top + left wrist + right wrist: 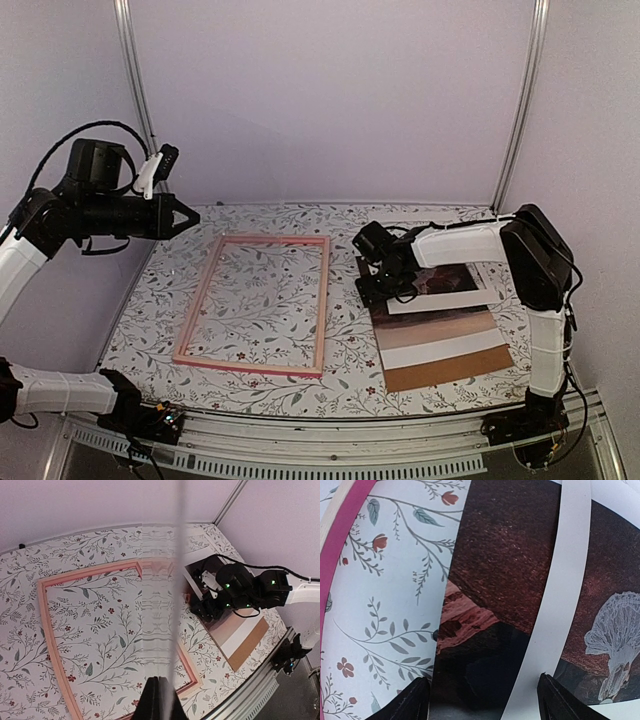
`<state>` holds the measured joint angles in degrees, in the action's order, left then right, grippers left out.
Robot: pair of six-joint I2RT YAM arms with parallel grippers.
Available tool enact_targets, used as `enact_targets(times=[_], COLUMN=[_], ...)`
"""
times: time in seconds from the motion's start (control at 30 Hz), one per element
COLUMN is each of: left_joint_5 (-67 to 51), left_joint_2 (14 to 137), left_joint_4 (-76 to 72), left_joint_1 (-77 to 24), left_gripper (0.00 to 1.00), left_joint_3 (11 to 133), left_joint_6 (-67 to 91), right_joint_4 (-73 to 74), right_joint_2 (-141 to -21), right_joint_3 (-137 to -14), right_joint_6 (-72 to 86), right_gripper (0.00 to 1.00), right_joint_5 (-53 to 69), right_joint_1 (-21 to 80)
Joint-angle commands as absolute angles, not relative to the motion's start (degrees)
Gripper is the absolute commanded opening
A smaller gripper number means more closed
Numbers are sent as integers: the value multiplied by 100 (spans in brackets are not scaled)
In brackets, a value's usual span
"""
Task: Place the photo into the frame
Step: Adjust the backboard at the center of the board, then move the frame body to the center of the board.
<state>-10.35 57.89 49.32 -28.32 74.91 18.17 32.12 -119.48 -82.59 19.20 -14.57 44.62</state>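
1. The table under the white cloth printed with leaves and small red flowers (300, 388) carries everything.
2. The large rectangular frame with the thin pink wooden border (275, 239) lies flat near the middle of the cloth. It is empty, and we see the pattern through it.
3. The large rectangular photo of a dark reddish-brown canyon with a small white figure (505, 550) lies flat at 3 o'clock of the frame, just beside it and not yet in it.
4. The plain brown backing board (450, 370) shows at 6 o'clock of the photo.
5. A strip of the white paper mat (565, 590) crosses the photo.
6. The right gripper (485, 702) is low over the photo's 9 o'clock edge, its jaws wide and holding nothing.
7. The left gripper (183, 216) hangs high at 10 o'clock of the frame, jaws pressed together and empty.
8. We judge these risks:
   - The flat print gives little to pinch, so the fingers may slip or crease it.
   - The wide jaws may also catch the mat.
   - Dragging the print may push the light frame, because nothing holds it.
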Motion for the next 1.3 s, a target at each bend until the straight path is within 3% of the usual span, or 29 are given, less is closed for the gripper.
enact_targets(times=[0.0,0.23,0.53,0.93,1.27], left_joint_5=[-1253,-1236,-1301,-1567,-2065], left_joint_2=[5799,5816,5730,5696,5532], left_joint_4=[4539,4520,4518,4328,3932], left_joint_1=[-2745,-2666,-2527,-2471,-2470], left_gripper=[0,0,0,0,1], left_joint_3=[7451,7469,7471,7312,7030], left_joint_6=[1733,1697,1677,1653,1924], right_joint_4=[2887,1987,1817,2017,2443], right_joint_2=[-11445,-11035,-11917,-12596,-12477], right_joint_3=[-8004,-8144,-8733,-8982,-8769], right_joint_6=[1833,2280,2772,2998,2975], right_gripper=[77,78,76,63,41], right_joint_5=[-861,700,1051,545,-233], right_joint_1=[4396,4586,4770,4920,4864])
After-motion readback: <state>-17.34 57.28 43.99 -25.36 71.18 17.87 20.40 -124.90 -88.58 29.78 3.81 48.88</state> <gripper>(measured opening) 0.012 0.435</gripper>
